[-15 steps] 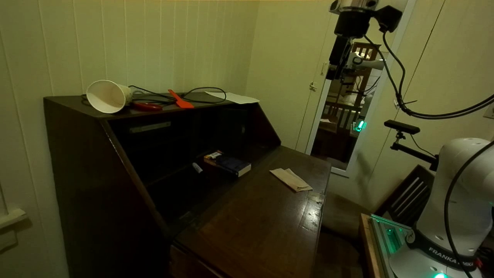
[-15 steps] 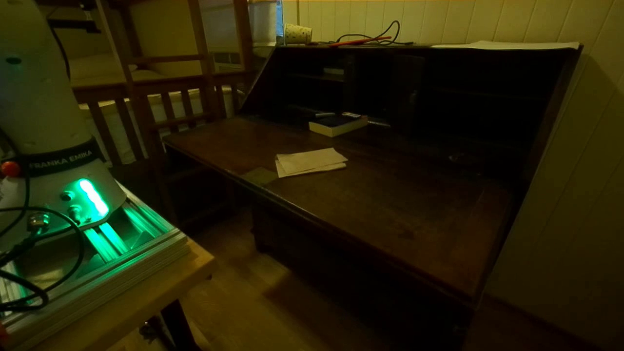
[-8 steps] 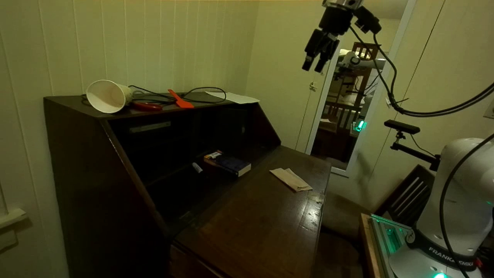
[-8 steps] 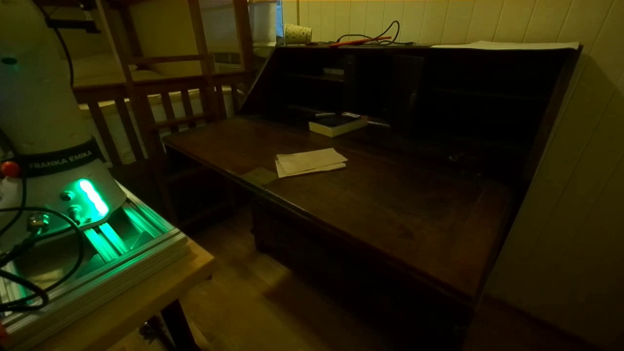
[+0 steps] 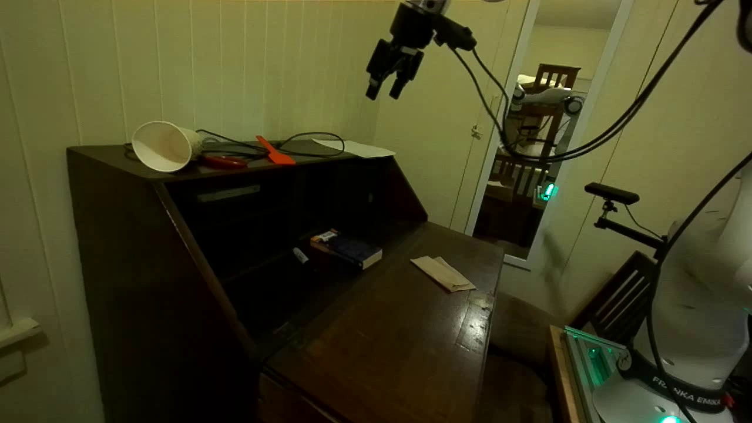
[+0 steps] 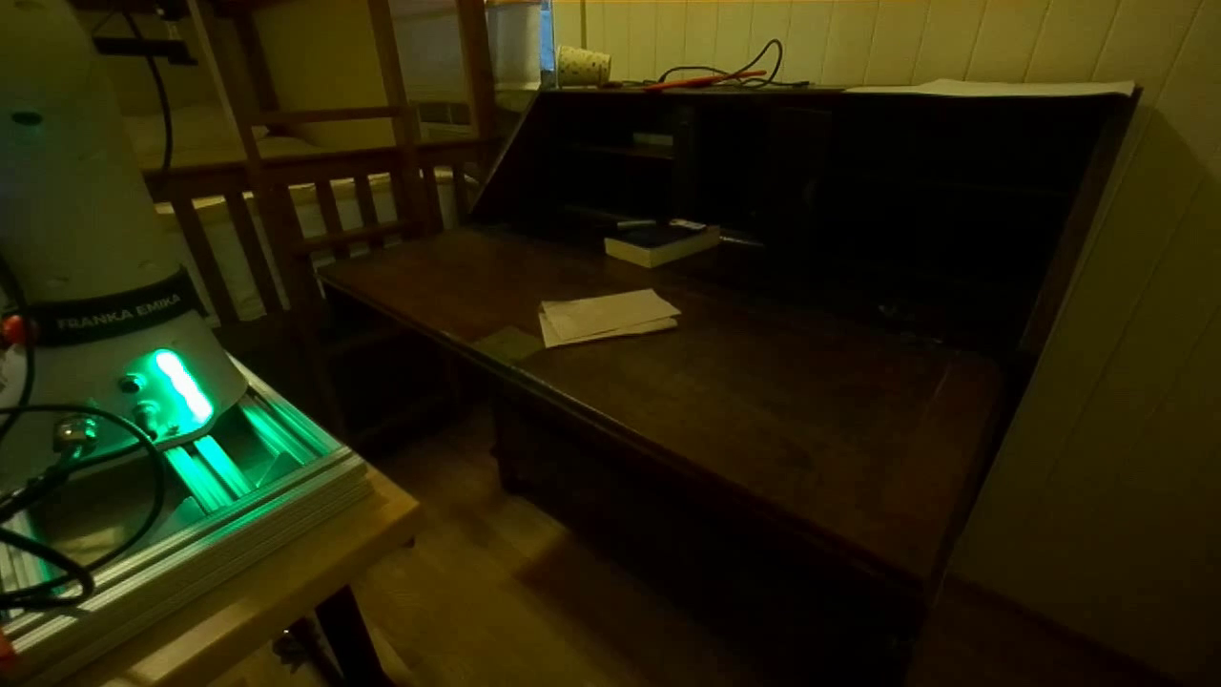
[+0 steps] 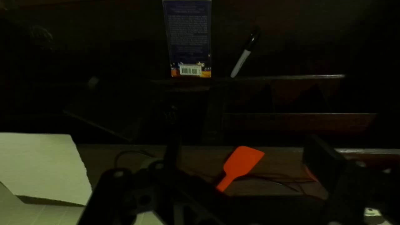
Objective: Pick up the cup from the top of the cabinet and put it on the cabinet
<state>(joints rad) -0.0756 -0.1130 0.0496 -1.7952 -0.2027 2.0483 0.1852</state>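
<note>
The white cup (image 5: 163,148) lies on its side at one end of the top of the dark brown cabinet (image 5: 376,352), its wide mouth facing out. Its patterned side shows on the cup (image 6: 584,67) from the front, by the back wall. High in the air over the cabinet, well apart from the cup, my gripper (image 5: 383,95) points downward. Its two fingers stand wide apart with nothing held. In the wrist view the open gripper (image 7: 242,148) looks down on the cabinet's top edge. A pale printed patch at the lower right there may be the cup; I cannot tell.
Beside the cup lie a red-orange spatula (image 5: 276,153), a dark red ring-shaped item (image 5: 223,162), looped black cables (image 5: 320,154) and a white paper (image 5: 358,149). Below are a book (image 5: 346,248), a marker (image 7: 245,56) and folded paper (image 5: 442,273). A wall stands behind the cabinet.
My gripper has swung leftward in an exterior view, from in front of the mirror to above the cabinet, turning so both fingers show. It has stayed open. Cup and cabinet have not moved.
</note>
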